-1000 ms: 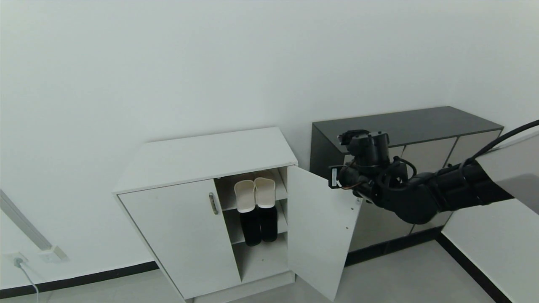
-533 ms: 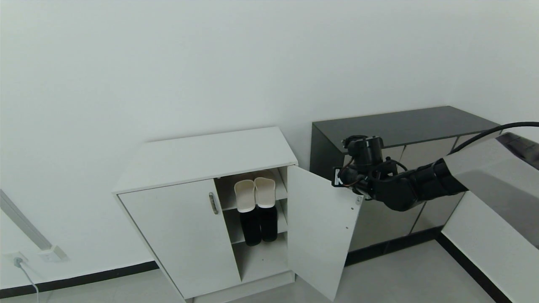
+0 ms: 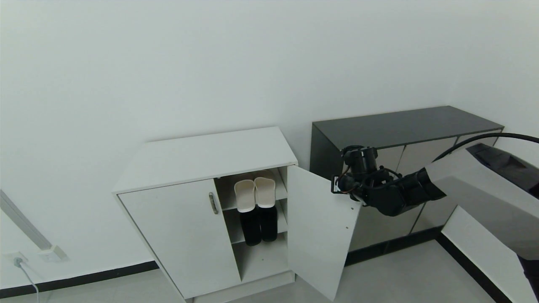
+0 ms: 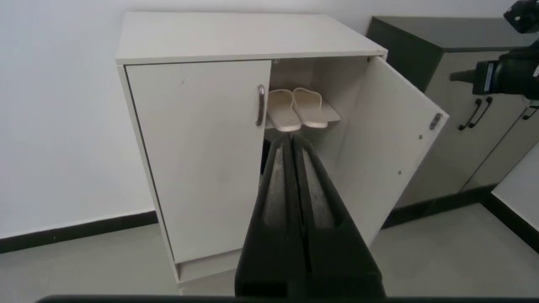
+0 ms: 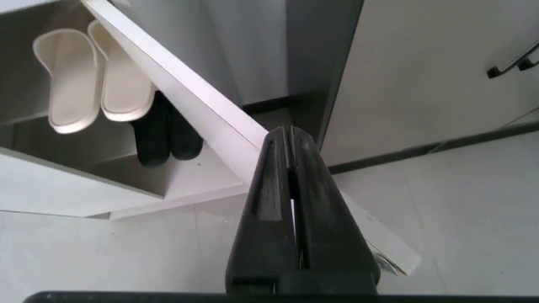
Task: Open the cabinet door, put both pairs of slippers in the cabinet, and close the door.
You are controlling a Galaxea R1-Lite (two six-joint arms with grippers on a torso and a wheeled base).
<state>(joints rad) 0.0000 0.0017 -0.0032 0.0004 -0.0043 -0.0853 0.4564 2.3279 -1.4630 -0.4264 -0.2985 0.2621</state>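
The white cabinet (image 3: 210, 153) stands against the wall with its left door (image 3: 181, 235) closed and its right door (image 3: 322, 227) swung open. Inside, a white pair of slippers (image 3: 254, 193) hangs over the upper shelf's edge and a black pair (image 3: 259, 225) sits on the shelf below. My right gripper (image 3: 335, 185) is at the open door's outer top corner, behind the panel; its shut tips (image 5: 290, 139) are close to the door's edge (image 5: 194, 88). My left gripper (image 4: 289, 145) is shut on nothing, some way in front of the cabinet (image 4: 202, 151).
A dark-topped grey sideboard (image 3: 404, 124) stands right of the cabinet, just behind my right arm. A wall socket with a cable (image 3: 17, 260) is low on the left. Bare floor (image 3: 400, 277) lies before both pieces of furniture.
My right arm has stretched out and its gripper has sunk slightly toward the door's top corner. The door and slippers have not moved.
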